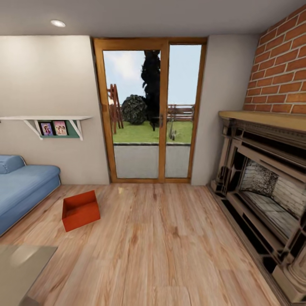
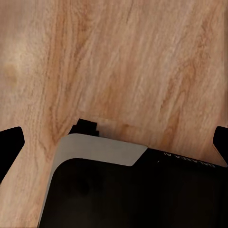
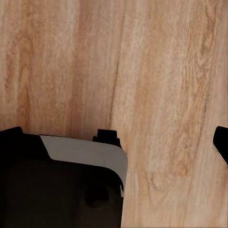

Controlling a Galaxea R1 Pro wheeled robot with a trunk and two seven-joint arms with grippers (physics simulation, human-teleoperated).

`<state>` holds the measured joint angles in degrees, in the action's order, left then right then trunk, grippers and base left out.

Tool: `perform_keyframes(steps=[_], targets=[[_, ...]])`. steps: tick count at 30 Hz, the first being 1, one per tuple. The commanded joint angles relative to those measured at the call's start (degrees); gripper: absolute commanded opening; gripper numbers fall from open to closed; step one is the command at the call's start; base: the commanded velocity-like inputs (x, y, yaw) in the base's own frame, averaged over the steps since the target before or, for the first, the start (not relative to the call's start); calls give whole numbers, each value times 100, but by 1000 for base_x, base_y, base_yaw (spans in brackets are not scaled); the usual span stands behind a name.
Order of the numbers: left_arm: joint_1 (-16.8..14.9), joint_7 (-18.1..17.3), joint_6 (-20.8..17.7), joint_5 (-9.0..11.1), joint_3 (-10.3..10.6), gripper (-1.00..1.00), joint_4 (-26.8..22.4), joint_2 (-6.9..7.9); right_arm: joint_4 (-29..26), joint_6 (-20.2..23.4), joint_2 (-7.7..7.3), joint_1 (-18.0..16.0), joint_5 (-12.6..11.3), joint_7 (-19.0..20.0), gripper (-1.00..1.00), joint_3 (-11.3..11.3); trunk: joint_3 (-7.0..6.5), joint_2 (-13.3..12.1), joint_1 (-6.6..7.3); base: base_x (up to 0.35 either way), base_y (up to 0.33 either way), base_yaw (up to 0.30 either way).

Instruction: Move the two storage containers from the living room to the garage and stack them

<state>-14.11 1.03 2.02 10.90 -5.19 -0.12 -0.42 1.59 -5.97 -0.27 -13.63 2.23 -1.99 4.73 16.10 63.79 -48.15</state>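
Both my claws hang over bare plank floor: left claw and right claw spread wide, gripping nothing. Well ahead, one storage container sits on the floor near the blue sofa.

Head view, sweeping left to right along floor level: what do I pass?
Blue sofa → orange-red storage container on the wood plank floor → glazed wooden door → brick fireplace.
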Motion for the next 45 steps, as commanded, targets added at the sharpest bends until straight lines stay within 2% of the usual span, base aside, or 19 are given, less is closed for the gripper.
perform_keyframes(steps=[1,45], targets=[[-4,11,18,-1,-44,100,4,-2,19,-27,1,-8,24,-21,100,44,7,4,-3,320,0,0],[-4,11,18,-1,-44,100,11,14,21,-27,9,-8,17,-21,100,37,7,4,-3,320,0,0]])
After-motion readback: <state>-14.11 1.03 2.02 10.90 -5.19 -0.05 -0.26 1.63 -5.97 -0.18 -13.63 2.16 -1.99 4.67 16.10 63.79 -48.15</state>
